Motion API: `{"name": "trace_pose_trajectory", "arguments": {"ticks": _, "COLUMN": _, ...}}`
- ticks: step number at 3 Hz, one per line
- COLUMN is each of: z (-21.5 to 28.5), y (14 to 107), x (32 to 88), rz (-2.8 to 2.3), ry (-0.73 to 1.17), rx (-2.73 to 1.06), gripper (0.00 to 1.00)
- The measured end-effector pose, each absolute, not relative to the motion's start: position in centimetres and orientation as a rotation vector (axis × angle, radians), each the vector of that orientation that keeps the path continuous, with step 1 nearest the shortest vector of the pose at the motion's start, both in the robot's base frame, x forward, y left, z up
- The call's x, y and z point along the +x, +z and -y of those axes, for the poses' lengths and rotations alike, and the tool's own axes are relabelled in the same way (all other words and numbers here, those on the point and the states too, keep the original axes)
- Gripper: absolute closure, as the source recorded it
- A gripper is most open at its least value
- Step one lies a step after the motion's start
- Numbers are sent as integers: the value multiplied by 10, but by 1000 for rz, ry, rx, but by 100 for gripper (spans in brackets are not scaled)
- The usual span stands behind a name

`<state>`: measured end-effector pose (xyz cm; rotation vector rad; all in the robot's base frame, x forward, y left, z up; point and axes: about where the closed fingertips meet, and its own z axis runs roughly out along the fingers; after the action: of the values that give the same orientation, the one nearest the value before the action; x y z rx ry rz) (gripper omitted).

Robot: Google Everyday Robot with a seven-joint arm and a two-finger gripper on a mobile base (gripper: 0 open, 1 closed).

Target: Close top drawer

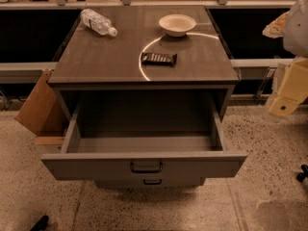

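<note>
The top drawer of a grey cabinet stands pulled far out, its deep grey box empty and its wide front panel facing me with a small dark bar handle at centre. A narrower drawer front with a similar handle shows just below it. My arm enters at the right edge, well to the right of the cabinet; its pale yellow gripper hangs well above the height of the drawer, apart from the drawer.
On the cabinet top lie a plastic water bottle on its side, a white bowl and a dark snack bar. A cardboard piece leans at the cabinet's left. Speckled floor surrounds the cabinet.
</note>
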<state>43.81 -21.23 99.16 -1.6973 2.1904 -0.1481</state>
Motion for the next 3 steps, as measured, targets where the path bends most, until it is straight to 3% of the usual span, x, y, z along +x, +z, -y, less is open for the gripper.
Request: {"name": "trace_pose_trajectory", "arguments": {"ticks": 3, "z": 190, "y": 925, "x": 420, "rz": -2113, "ry": -12, "rx": -1834, "gripper": 0}}
